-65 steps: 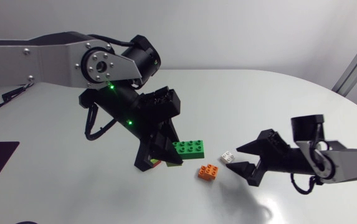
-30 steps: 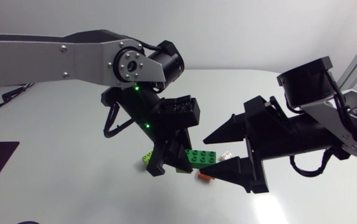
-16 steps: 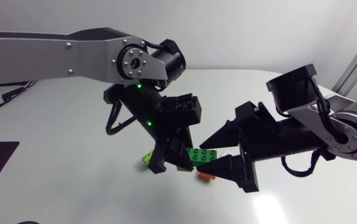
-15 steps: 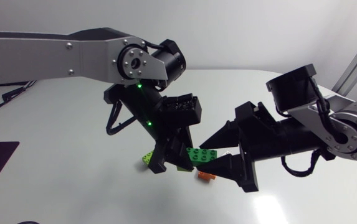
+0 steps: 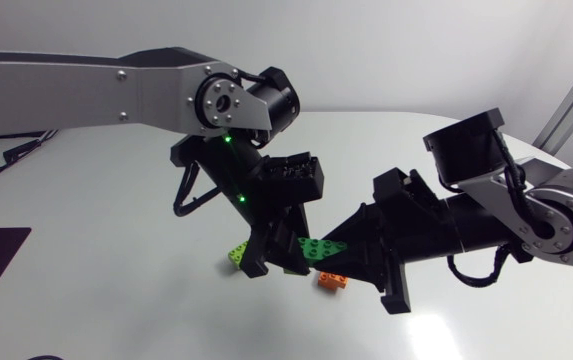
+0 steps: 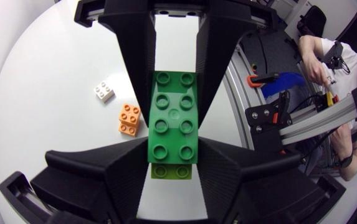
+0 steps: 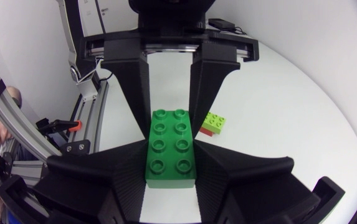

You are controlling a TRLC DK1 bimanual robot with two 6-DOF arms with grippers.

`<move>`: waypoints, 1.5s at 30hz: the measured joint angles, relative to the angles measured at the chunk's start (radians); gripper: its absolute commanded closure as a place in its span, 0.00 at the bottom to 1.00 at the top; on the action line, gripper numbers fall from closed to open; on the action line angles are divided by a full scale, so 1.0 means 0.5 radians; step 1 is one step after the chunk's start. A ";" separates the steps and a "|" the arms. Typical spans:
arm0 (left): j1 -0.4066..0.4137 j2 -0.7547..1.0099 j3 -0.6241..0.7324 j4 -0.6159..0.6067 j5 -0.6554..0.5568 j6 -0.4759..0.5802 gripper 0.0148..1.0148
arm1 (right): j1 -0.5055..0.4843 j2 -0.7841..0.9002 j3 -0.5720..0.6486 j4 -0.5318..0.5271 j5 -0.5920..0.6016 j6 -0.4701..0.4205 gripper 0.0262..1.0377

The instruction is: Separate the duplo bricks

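While my left claw (image 6: 173,149) pinches the green brick (image 6: 173,112), my right claw (image 7: 171,152) clamps its other end.

Long brick (image 6: 174,118) between left fingers (image 6: 103,180), right fingers (image 6: 131,74); square brick (image 5: 333,281) on table (image 5: 116,290) below.

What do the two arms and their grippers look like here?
Left arm and right arm: silver-grey links, black joints. The left wrist carries green lights and a looping black cable. Left gripper and right gripper: matte black, two broad wedge-shaped fingers.
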 measured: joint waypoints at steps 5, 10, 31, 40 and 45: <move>0.008 0.000 0.041 -0.021 0.000 0.000 0.21 | -0.005 -0.011 -0.023 -0.002 0.011 0.002 0.73; 0.038 0.000 0.053 -0.063 0.000 0.008 0.21 | -0.056 -0.056 -0.028 -0.010 0.011 0.002 0.73; 0.068 0.000 0.053 -0.095 0.056 0.046 0.46 | -0.079 -0.214 -0.027 -0.095 0.003 0.005 0.73; 0.072 0.000 0.053 -0.095 0.108 0.046 0.68 | -0.079 -0.229 -0.027 -0.094 -0.004 0.037 0.73; 0.071 0.000 0.053 -0.101 0.120 0.084 0.68 | -0.080 -0.228 -0.027 -0.092 -0.034 0.057 0.73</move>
